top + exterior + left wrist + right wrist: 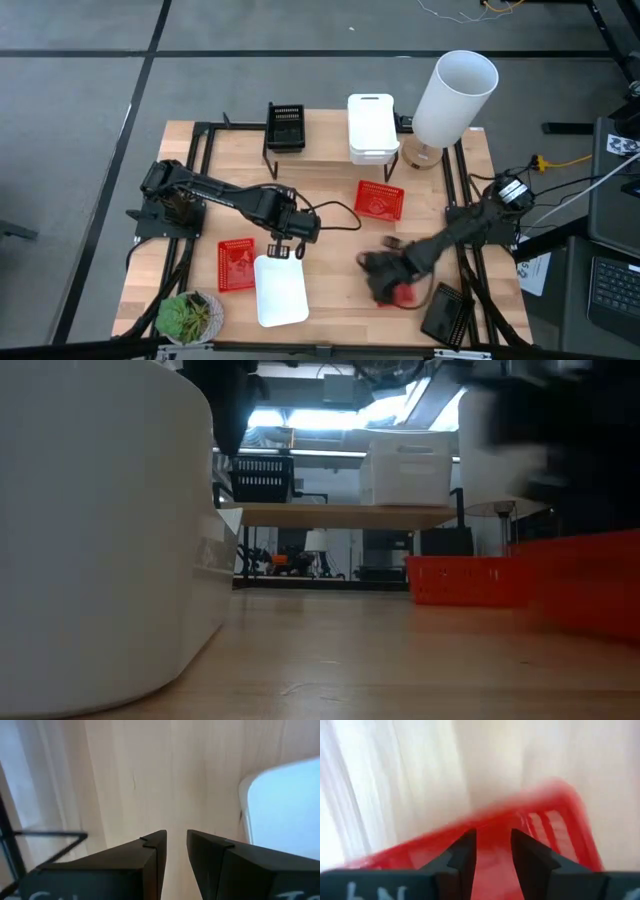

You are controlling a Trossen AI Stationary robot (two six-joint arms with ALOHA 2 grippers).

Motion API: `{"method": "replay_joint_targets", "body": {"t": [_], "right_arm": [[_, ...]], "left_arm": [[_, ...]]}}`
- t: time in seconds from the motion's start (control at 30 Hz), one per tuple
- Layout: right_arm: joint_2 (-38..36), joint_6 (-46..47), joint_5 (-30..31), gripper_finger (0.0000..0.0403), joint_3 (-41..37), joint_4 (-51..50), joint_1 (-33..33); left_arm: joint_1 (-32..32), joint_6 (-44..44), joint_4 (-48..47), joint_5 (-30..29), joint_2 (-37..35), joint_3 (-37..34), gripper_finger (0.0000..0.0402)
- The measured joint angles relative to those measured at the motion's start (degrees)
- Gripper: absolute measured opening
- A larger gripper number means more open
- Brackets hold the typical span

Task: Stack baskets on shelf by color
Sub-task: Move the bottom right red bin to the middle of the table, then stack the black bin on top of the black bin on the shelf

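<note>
Underneath, light-wood tabletop; grey floor surrounds it.

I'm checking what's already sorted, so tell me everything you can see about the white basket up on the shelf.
The white rectangular plastic basket has rounded corners and smooth solid walls with a small slot near the rim. It sits upright on the low light-wood shelf, right of the black mesh basket and apart from it. From above a second rim shows at its front, so it may be a stack. Neither arm touches it.
</note>
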Motion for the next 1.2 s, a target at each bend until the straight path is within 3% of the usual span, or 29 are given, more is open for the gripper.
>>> {"method": "replay_joint_targets", "body": {"t": [0.07,0.13,0.2,0.3,0.43,0.57,0.73,0.83,1.0,1.2], "right_arm": [[-0.4,-8.2,6.7,0.0121,0.5,10.0,-2.6],[-1.9,-15.6,8.9,0.0121,2.3,14.5,-4.3],[-4.1,-19.7,7.0,0.0121,4.4,12.1,-4.6],[-7.7,-17.6,0.8,0.0121,7.1,2.4,-3.2],[-12.4,-4.9,-8.7,0.0121,8.7,-8.2,0.9],[-14.4,6.4,-14.9,0.0121,8.7,-12.0,7.0],[-13.9,14.8,-14.8,0.0121,7.5,-12.2,15.6],[-13.8,29.6,-16.5,0.0121,4.8,-12.0,19.9],[-13.8,54.1,-24.7,0.0121,0.7,-7.5,26.6],[-13.8,64.7,-25.2,0.0121,-0.9,-5.3,31.0]], "left_arm": [[0.0,0.0,1.9,0.0,0.0,-0.2,0.0069],[0.0,0.0,2.7,0.0,0.0,-0.2,0.0069],[0.0,-0.1,3.2,-0.1,0.0,-0.2,0.0069],[-0.3,-1.2,2.9,-0.1,0.0,-0.2,0.0069],[-0.6,-1.3,2.9,-0.3,0.0,-0.2,0.0069],[-0.9,-1.3,2.9,-2.3,0.0,-0.2,0.0069],[-0.9,-1.5,3.9,-5.2,0.0,-0.2,0.0069],[-0.9,-1.2,4.7,-5.2,0.0,-0.2,0.0069],[-0.9,-1.1,4.7,-5.2,0.0,-0.2,0.0069],[-0.9,-1.1,4.7,-5.2,0.0,-0.2,0.0069]]}}
